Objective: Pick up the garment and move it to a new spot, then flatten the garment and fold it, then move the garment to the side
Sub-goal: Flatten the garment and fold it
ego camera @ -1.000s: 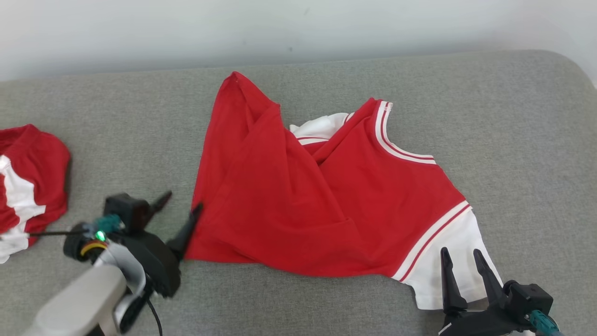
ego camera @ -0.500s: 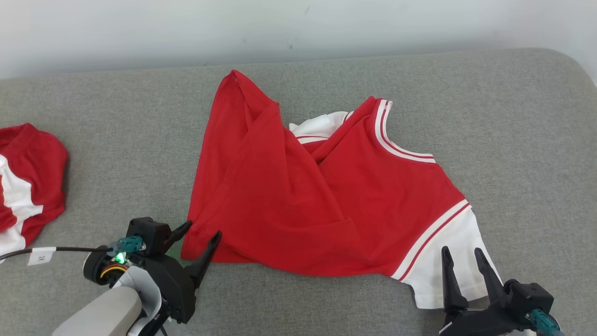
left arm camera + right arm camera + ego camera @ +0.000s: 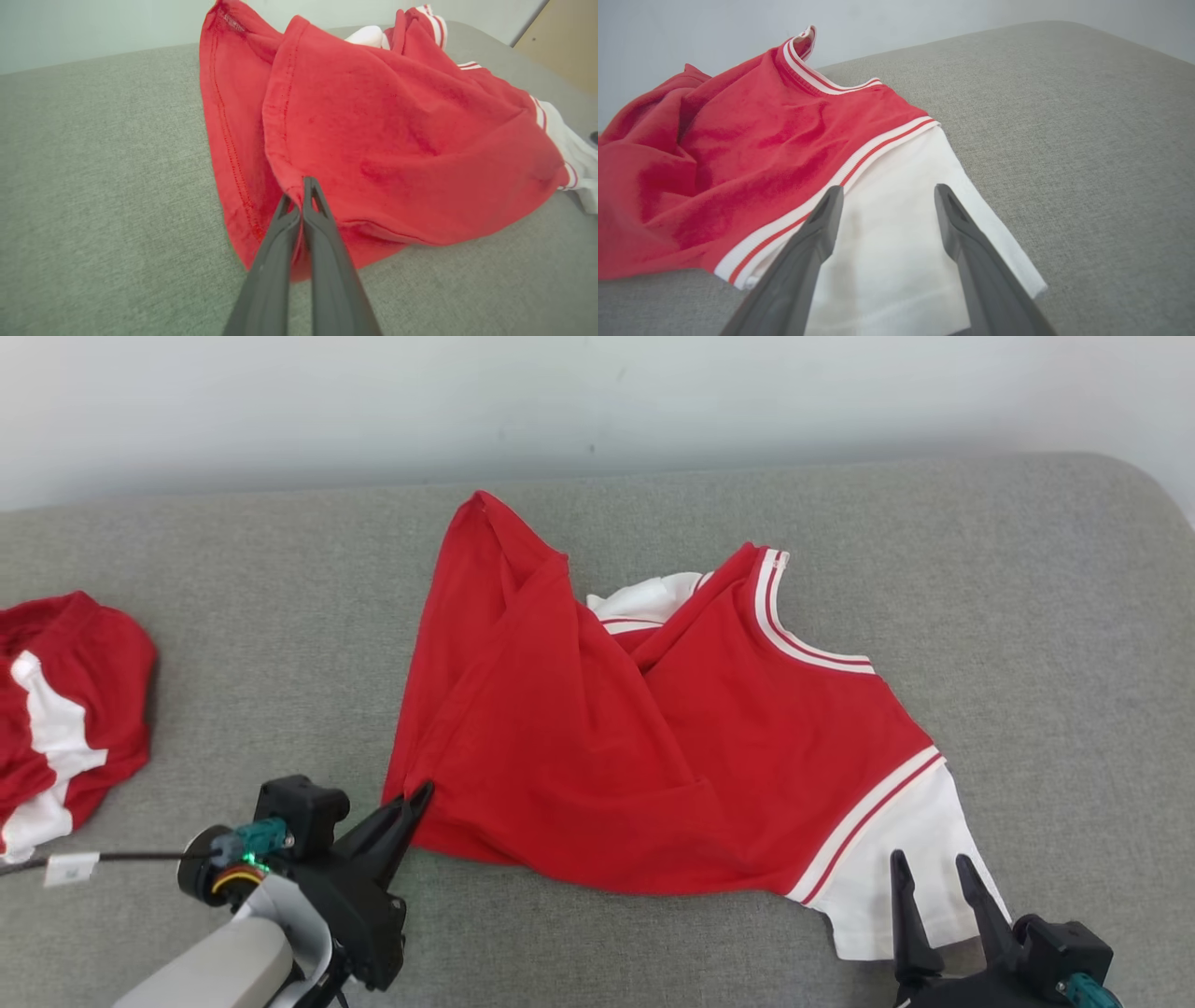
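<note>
Bench: grey and soft (image 3: pixel 233 616), with a pale wall behind.
Head view: the red garment (image 3: pixel 653 737) lies crumpled in the middle. Another red cloth (image 3: pixel 65 709) sits far left.
Left wrist view: the left claw (image 3: pixel 299 191) is pinched shut on the garment's near corner.
Right wrist view: the right claw (image 3: pixel 888 189) is wide open over the white sleeve (image 3: pixel 896 252), holding nothing.
Do it well: grab the sleeve too, then lift both sides together, slowly.

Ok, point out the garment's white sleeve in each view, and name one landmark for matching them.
Head view: white sleeve at lower right, just beyond the right gripper.
Left wrist view: white sleeve at the far right edge.
Right wrist view: white sleeve at bottom centre, under the right gripper.
Shared landmark: striped neckline.
</note>
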